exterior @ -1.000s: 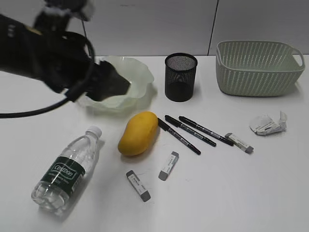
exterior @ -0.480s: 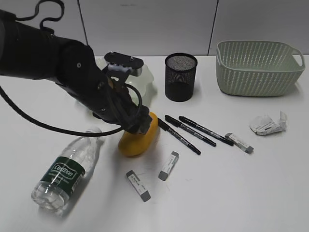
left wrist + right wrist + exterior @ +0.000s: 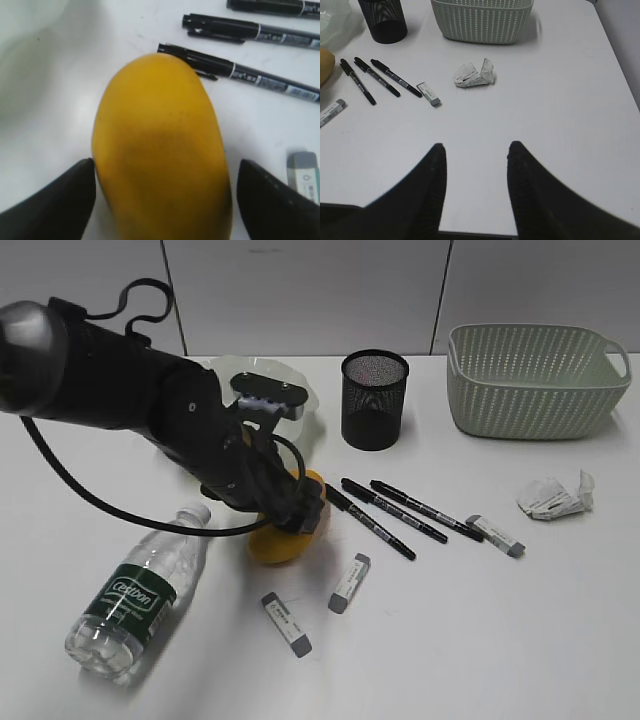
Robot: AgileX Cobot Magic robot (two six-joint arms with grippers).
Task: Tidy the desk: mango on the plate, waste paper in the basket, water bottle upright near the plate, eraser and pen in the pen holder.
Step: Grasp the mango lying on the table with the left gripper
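The yellow mango (image 3: 278, 541) lies on the white desk (image 3: 450, 640) in front of the pale-green plate (image 3: 306, 408). My left gripper (image 3: 296, 508) is open and straddles the mango (image 3: 160, 140); its black fingertips (image 3: 75, 195) stand on either side of the fruit. The water bottle (image 3: 135, 590) lies on its side at the front left. Three black pens (image 3: 395, 510) and three erasers (image 3: 349, 582) lie in the middle. The waste paper (image 3: 555, 495) lies at the right. The pen holder (image 3: 374, 398) and basket (image 3: 535, 380) stand at the back. My right gripper (image 3: 477, 146) is open and empty.
In the right wrist view the waste paper (image 3: 474, 74) lies in front of the basket (image 3: 481, 20), with the pens (image 3: 375, 79) and an eraser (image 3: 428, 93) to its left. The desk's right edge runs near the basket. The left arm hides much of the plate.
My left arm has swung from over the plate down and right to the mango, and its open fingers now straddle the fruit. Nothing on the desk has moved.
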